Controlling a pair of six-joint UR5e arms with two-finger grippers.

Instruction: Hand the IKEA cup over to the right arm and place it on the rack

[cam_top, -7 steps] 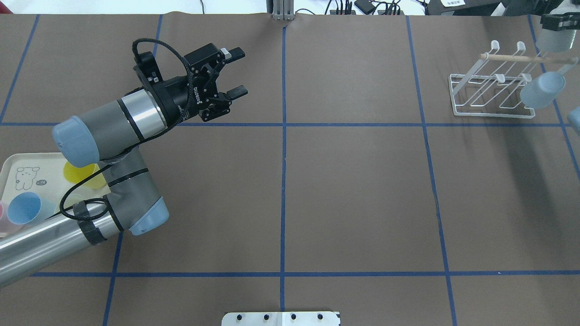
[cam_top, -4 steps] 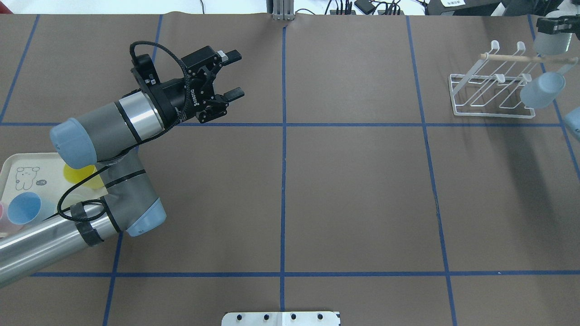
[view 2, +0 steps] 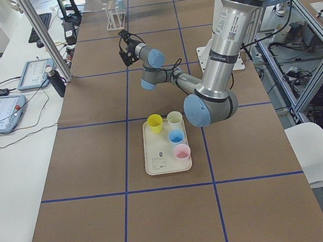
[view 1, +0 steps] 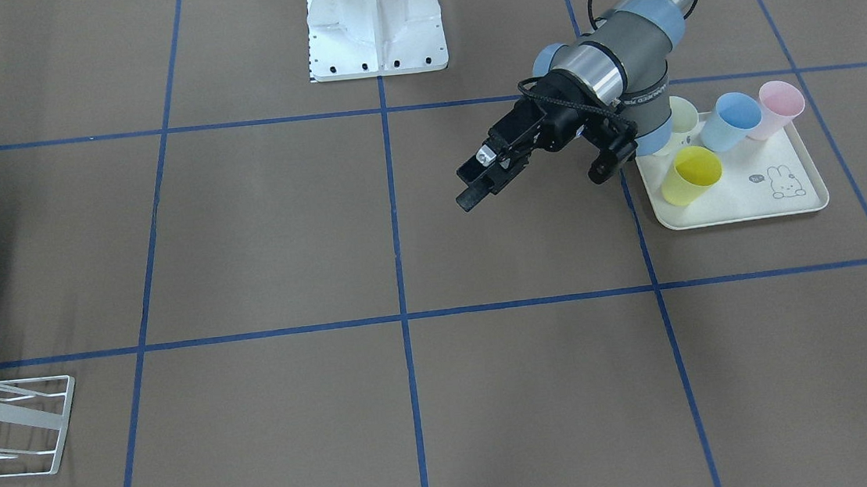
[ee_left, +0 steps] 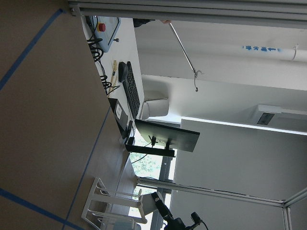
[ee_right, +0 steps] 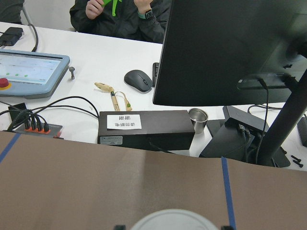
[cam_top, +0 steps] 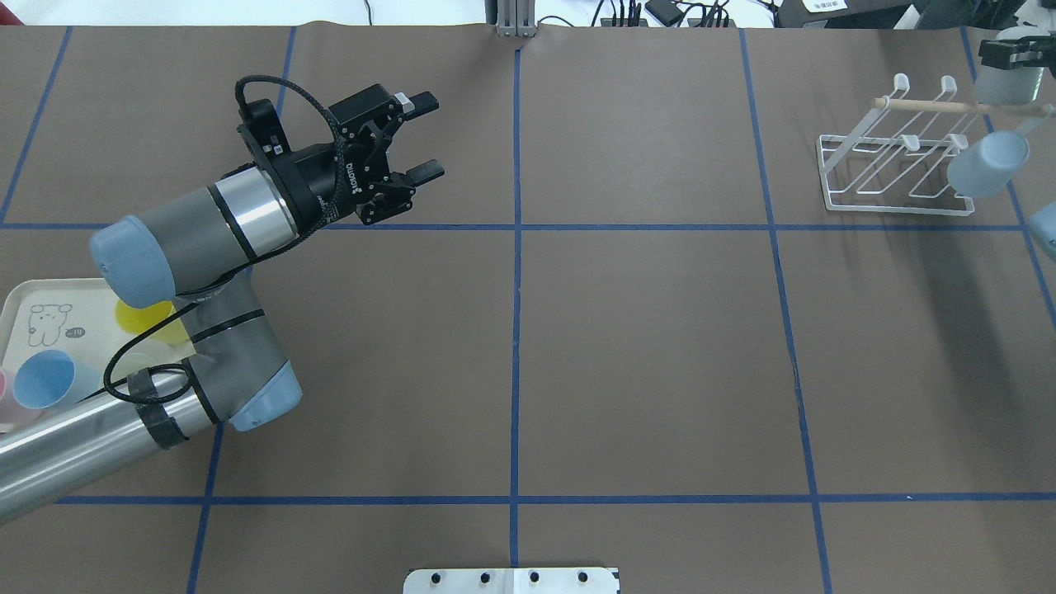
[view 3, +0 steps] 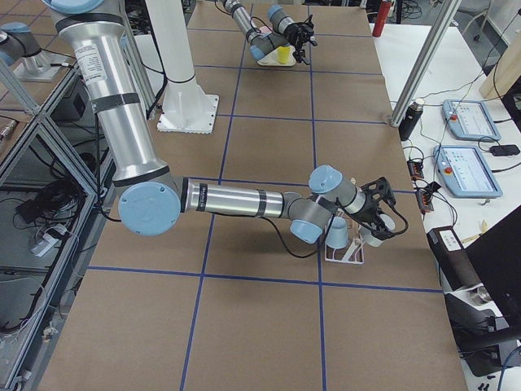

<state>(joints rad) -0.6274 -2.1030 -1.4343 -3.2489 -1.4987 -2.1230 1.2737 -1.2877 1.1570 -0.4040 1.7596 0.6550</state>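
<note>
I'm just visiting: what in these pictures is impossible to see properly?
Rack, front-facing view: cut off by the left edge, most of it missing.
Right end effector, overhead view: clipped by the right edge; grip unclear.
Pink cup, overhead view: mostly beyond the left edge.

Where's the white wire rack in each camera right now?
Front-facing: rack, bottom-left edge.
Overhead: rack, upper right.
Exterior left: rack, far top.
Exterior right: rack, lower right of centre.
Left wrist: rack, bottom edge.
Right wrist: not in view.
Landmark: rabbit-print tray, at the table's opposite end in exterior views.
</note>
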